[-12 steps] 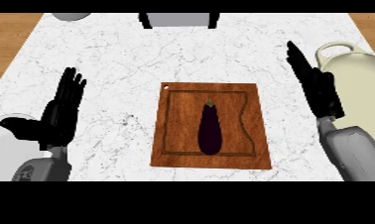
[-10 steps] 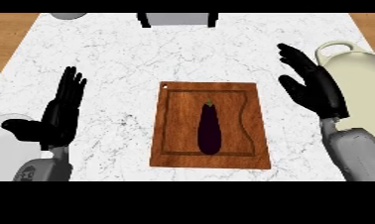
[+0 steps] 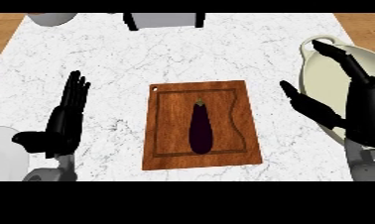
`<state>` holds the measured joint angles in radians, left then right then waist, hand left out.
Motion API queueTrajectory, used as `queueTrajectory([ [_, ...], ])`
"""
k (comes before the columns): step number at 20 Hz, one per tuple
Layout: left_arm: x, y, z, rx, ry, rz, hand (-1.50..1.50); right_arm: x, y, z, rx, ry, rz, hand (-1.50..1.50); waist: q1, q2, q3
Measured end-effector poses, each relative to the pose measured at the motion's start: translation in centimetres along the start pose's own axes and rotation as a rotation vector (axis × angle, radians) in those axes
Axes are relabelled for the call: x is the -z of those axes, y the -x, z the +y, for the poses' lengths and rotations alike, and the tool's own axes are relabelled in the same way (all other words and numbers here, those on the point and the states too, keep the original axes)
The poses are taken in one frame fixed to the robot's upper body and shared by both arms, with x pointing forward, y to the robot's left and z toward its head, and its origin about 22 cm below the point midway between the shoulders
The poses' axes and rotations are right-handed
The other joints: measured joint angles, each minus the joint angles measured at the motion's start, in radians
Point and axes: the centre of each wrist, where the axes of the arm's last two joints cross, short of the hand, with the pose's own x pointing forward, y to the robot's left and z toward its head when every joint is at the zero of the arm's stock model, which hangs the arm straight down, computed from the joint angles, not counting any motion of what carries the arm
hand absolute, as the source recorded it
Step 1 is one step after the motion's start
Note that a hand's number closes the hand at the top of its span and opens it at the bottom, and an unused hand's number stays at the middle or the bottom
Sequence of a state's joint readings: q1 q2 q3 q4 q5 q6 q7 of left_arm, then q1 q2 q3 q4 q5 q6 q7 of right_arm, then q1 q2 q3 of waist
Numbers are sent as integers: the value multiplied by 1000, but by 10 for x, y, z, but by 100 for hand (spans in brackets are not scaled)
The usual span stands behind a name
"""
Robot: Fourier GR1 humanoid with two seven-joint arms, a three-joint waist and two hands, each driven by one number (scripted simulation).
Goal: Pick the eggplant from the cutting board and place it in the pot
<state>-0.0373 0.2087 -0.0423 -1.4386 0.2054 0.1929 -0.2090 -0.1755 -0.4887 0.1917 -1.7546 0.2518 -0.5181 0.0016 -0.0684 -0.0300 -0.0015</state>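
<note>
Entry: eggplant [image 3: 201, 128] lies untouched along the cutting board [image 3: 168, 134]; your right hand [image 3: 357, 111], fingers spread apart, hovers by the pot [image 3: 316, 69], likely poised to reach; left hand [image 3: 64, 121] rests open.

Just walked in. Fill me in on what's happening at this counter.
A robot is set to move the eggplant into the pot, but nothing is grasped yet. The eggplant lies lengthwise in the middle of the cutting board, untouched. The right robot hand is open to the right of the board, overlapping the pot in this view, with its thumb pointing toward the board. The left robot hand rests open to the left of the board, holding nothing.
</note>
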Motion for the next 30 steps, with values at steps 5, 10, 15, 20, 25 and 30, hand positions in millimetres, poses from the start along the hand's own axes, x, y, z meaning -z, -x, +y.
queueTrajectory([
  [5,-9,-4,-18,9,27,-13,0,-58,-41,25,12,64,-149,-150,25,11,0],
  [10,-13,-9,-26,10,37,-11,0,-102,-73,32,-71,-5,-133,-150,36,16,-2],
  [15,-13,-14,-29,10,45,-18,0,-127,-79,35,-249,-217,21,-150,44,21,-5],
  [20,-14,-16,-37,7,67,-27,0,-132,-94,47,-420,-401,190,-150,63,27,-5],
  [25,-11,-20,-40,2,73,-27,0,-115,-128,79,-506,-473,307,-150,75,30,-2],
  [30,-9,-22,-40,5,70,-25,0,-97,-147,107,-531,-527,356,-150,76,30,0],
])
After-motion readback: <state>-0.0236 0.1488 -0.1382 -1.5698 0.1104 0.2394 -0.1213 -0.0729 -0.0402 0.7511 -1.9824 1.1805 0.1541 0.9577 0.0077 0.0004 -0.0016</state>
